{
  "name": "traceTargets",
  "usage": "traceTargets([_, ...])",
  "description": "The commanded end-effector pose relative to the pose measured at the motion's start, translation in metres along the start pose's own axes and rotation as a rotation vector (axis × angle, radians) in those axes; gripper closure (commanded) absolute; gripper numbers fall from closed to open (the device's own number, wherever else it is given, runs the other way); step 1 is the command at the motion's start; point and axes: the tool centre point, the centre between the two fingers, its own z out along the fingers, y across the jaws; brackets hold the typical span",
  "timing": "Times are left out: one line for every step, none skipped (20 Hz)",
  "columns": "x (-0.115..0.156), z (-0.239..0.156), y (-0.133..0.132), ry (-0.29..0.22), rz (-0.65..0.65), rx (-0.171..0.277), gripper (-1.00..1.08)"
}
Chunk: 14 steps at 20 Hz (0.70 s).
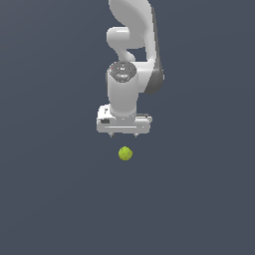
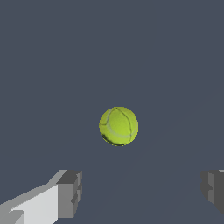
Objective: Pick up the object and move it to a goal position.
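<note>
A small yellow-green ball [image 1: 125, 153] lies on the dark grey floor, just in front of the white arm's hand in the exterior view. In the wrist view the ball [image 2: 118, 126] sits in the middle of the picture, clear of both fingers. My gripper [image 1: 123, 135] hangs above the floor behind the ball, with only the two short fingertips showing under the white hand. It is open and empty: the wrist view shows the gripper [image 2: 142, 190] with its two grey fingertips [image 2: 70, 192] far apart, wider than the ball.
The floor [image 1: 50, 199] is a plain dark grey surface with no other objects in view. The white arm [image 1: 130, 45] rises behind the hand toward the top of the exterior view.
</note>
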Motion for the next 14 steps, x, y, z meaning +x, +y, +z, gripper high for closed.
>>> traceTargets([0.000, 0.000, 0.000, 0.000, 0.000, 0.000, -0.92])
traceTargets([0.000, 0.000, 0.000, 0.000, 0.000, 0.001, -0.92])
traceTargets([0.000, 0.000, -0.001, 0.000, 0.000, 0.002, -0.92])
traceTargets([0.000, -0.001, -0.002, 0.000, 0.000, 0.004, -0.92])
traceTargets([0.000, -0.001, -0.003, -0.001, 0.000, 0.008, -0.92])
traceTargets([0.000, -0.002, -0.004, -0.001, -0.001, 0.012, -0.92])
traceTargets([-0.001, -0.003, -0.006, -0.002, -0.001, 0.018, -0.92])
traceTargets([-0.001, -0.004, -0.008, -0.002, -0.001, 0.023, -0.92])
traceTargets([-0.001, -0.004, -0.009, -0.002, -0.002, 0.027, -0.92])
traceTargets([-0.001, -0.005, -0.010, -0.003, -0.003, 0.030, -0.92])
traceTargets([-0.001, -0.005, -0.011, -0.003, -0.003, 0.032, -0.92])
traceTargets([-0.001, -0.005, -0.011, -0.003, -0.004, 0.033, -0.92])
traceTargets([-0.001, -0.005, -0.011, -0.003, -0.004, 0.033, -0.92])
traceTargets([-0.001, -0.005, -0.011, -0.003, -0.003, 0.032, -0.92])
